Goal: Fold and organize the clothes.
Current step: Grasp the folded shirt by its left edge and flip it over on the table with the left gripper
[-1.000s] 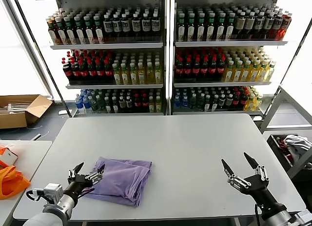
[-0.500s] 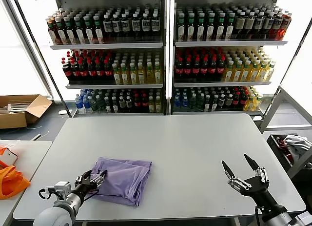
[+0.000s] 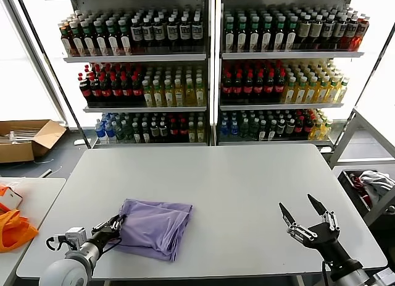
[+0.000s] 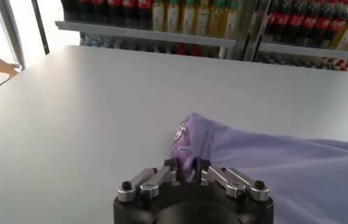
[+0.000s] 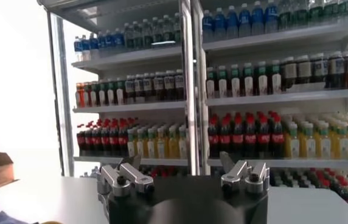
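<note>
The clothes are one lavender T-shirt [image 3: 154, 227], folded into a rough rectangle on the grey table [image 3: 234, 187] near its front left. In the left wrist view the T-shirt [image 4: 271, 161] shows a bit of dark purple print at its near corner. My left gripper [image 3: 115, 225] sits at the shirt's left edge, shut on a pinch of the fabric, and the cloth bunches between its fingers [image 4: 173, 165]. My right gripper [image 3: 303, 210] hovers open over the table's front right, far from the shirt, fingers [image 5: 120, 175] spread with nothing between them.
Shelves of drink bottles [image 3: 210, 70] stand behind the table. An orange fabric item [image 3: 13, 229] lies on a side table at the left. A cardboard box [image 3: 28, 138] sits on the floor at the far left. A bin with white-grey cloth [image 3: 370, 184] stands at the right.
My left gripper moved in to the shirt's left edge and closed from wide open onto the fabric. The right gripper stayed open and barely shifted.
</note>
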